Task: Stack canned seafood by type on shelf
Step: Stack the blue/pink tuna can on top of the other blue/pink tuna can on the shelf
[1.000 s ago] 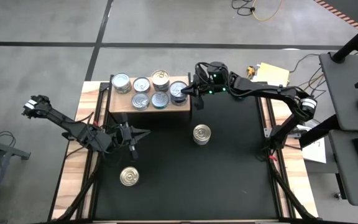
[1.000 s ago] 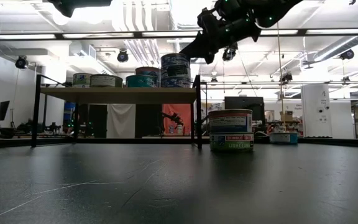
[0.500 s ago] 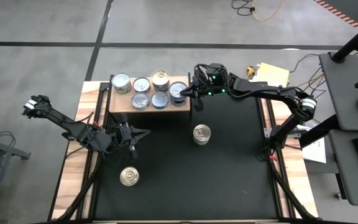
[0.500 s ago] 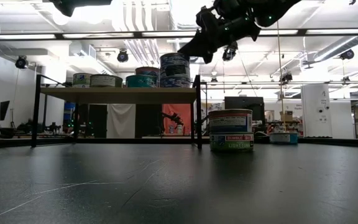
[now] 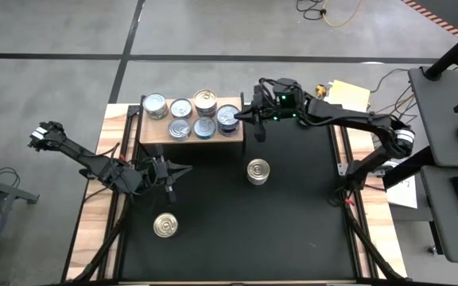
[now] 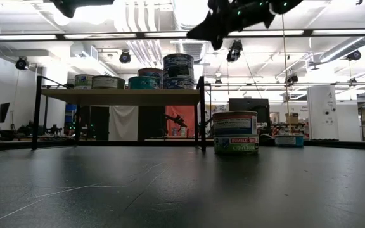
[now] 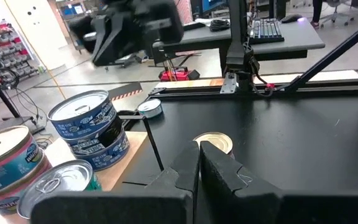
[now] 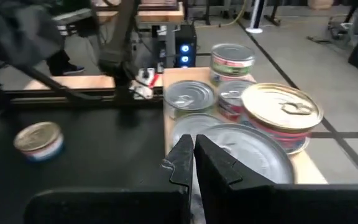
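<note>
Handling: judged rigid and fairly heavy for size; smooth metal walls on the cans, likely slippery; not fragile.
Hold point: best across the round side wall at mid-height, fingers straddling the rim; lid too flat to pinch.
Shelf (image 5: pixel 233 137): wooden stand at the far edge of the table (image 5: pixel 293 230), carrying about ten cans in two rows.
Corner stack (image 5: pixel 228 116): blue-label cans piled three high at the shelf's right end.
Loose cans: gold-top can (image 5: pixel 258 171) mid-table; second can (image 5: pixel 164 225) near the front left, well apart.
Right gripper (image 5: pixel 247 117): closed, empty, raised just beside the corner stack.
Left gripper (image 5: pixel 170 189): closed, empty, parked above the left side of the table.
Low view: shows the mid-table piece as two cans stacked (image 6: pixel 235 132); not evident from overhead.
Right wrist view: shows lid tops, gold (image 8: pixel 282 107) versus silver (image 8: pixel 190 96).
Left wrist view: shows labels on the blue stack (image 7: pixel 91 127).
</note>
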Available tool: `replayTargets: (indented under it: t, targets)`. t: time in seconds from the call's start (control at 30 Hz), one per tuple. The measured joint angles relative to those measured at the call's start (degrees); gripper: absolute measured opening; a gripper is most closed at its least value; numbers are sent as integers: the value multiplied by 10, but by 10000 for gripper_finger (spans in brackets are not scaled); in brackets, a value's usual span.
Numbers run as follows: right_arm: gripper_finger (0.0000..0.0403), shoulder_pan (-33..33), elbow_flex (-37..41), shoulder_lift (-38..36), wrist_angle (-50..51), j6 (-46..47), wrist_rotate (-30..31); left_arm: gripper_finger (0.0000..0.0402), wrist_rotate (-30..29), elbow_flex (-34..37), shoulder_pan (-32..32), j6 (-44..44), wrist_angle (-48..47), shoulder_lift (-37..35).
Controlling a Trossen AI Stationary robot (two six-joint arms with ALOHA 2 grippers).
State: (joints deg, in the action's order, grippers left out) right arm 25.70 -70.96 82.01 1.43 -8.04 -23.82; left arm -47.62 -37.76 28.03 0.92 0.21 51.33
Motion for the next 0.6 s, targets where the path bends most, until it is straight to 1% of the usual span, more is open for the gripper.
replayTargets:
  t: [0.1, 0.13, 0.2, 0.3, 0.37, 0.43, 0.5, 0.6]
  targets:
    - [9, -20, 0, -23, 33, 6, 2, 0, 1, 0, 0, 20, 0, 0]
    - [9, -30, 0, -31, 48, 9, 13, 0, 1, 0, 0, 29, -1, 0]
    - [9, -53, 0, -46, 85, 15, 53, 0, 2, 0, 0, 48, -3, 0]
    - [9, -96, 3, -65, 146, 26, 138, 0, 8, 0, 0, 74, -8, 0]
    - [9, -128, 7, -79, 183, 40, 188, 0, 30, 0, 0, 91, -9, 0]
    - [9, -160, 11, -91, 218, 58, 223, 0, 62, 0, 0, 114, -11, 0]
    - [9, -191, 20, -100, 240, 81, 239, 0, 101, 0, 0, 138, -14, 0]
    - [9, -236, 49, -110, 243, 115, 239, 0, 155, 0, 0, 172, -17, 0]
